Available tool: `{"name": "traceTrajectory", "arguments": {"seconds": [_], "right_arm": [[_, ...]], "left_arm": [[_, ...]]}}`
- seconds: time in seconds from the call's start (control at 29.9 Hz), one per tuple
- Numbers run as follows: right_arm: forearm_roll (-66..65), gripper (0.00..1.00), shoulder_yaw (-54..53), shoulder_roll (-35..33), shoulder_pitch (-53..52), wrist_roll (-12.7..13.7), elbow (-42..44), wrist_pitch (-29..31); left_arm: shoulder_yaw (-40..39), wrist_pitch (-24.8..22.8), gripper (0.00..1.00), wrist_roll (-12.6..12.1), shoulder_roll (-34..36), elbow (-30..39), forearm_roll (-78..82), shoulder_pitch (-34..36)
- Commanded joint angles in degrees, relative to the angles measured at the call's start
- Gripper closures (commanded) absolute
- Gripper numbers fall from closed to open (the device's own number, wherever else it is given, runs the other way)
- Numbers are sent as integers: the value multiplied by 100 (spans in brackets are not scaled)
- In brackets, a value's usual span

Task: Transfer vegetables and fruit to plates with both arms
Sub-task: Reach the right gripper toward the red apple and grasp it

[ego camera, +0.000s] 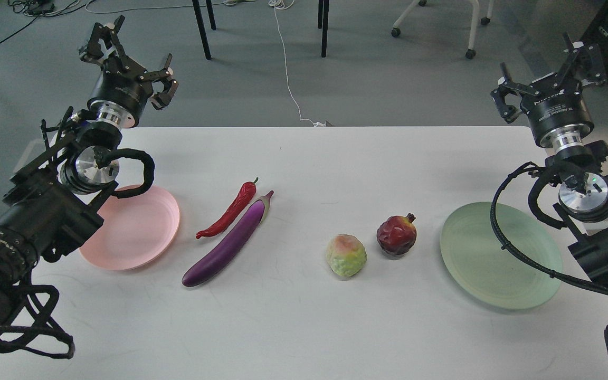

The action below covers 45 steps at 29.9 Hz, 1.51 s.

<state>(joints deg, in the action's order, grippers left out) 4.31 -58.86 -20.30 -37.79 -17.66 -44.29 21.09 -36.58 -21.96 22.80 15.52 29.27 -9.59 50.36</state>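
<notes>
Left gripper (127, 53) and right gripper (549, 66) hover empty, black fingers spread. On the matte white table (304, 327): smooth pink plate (140, 232), wrinkled chili (228, 214) beside glossy eggplant (227, 246), lumpy yellow-green fruit (346, 256), crowned pomegranate (397, 235), ridged green plate (483, 258).

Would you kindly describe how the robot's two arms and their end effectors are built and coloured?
Both arms are black and jointed, with silver metal rings at the wrists and looped black cables alongside. The left end effector and right end effector are black, skeletal linkage fingers on round black drums; the right drum carries small white lettering.
</notes>
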Motion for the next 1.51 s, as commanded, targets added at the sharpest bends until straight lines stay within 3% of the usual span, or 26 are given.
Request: {"name": "traceTrajectory", "arguments": {"seconds": [0.0,0.3,0.57,0.74,0.94,1.27,1.47], "right_arm": [[-9,1,128,9,17,8,16,176],[-17,1,1568,-377,-543,8,96,449],[-35,1,4282,-712,-2494,-1,52,449],[-236,1,6076,-668,-3716,17,-132,484],[-1641,1,7852,-195,-4833,8,-537,484],[-4726,2,10278,799,-5598,-62,-985,423],[-5027,2,10983,879,-5643,-89,-1047,414]], "left_arm": [[19,24,2,22,-5,26,10,-70],[107,7,2,-30,92,26,1,-52],[107,7,2,-241,276,0,1,9],[98,-19,2,-241,434,9,10,27],[90,-72,2,-233,531,26,1,18],[116,-318,2,-224,549,35,10,-35],[151,-335,2,-224,628,26,18,-61]]}}
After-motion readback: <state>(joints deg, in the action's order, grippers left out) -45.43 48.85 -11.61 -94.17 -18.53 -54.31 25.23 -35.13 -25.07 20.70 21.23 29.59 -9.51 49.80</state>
